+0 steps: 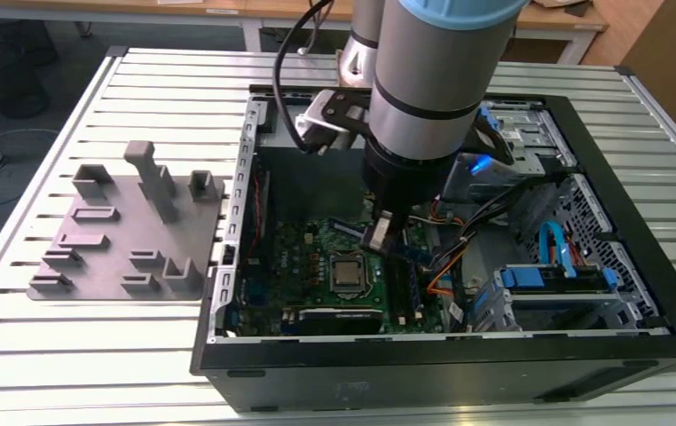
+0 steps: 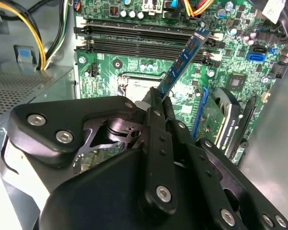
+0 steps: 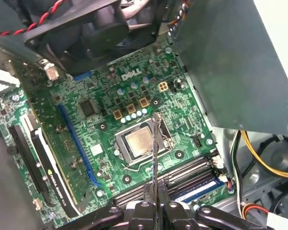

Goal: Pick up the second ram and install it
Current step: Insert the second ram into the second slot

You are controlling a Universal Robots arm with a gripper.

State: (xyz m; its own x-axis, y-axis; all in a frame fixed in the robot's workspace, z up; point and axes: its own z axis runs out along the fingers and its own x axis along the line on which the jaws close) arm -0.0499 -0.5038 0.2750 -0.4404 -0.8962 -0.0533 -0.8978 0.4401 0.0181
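One long, thin second ram [image 2: 183,60], bluish with dark chips; hand [image 2: 156,99] clenched on its middle.

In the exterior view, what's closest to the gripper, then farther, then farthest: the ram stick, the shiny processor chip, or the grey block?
1. second ram: clamped in the gripper itself.
2. processor chip: inside the case, close by the gripper.
3. grey fixture block: outside the case, at the exterior view's left.
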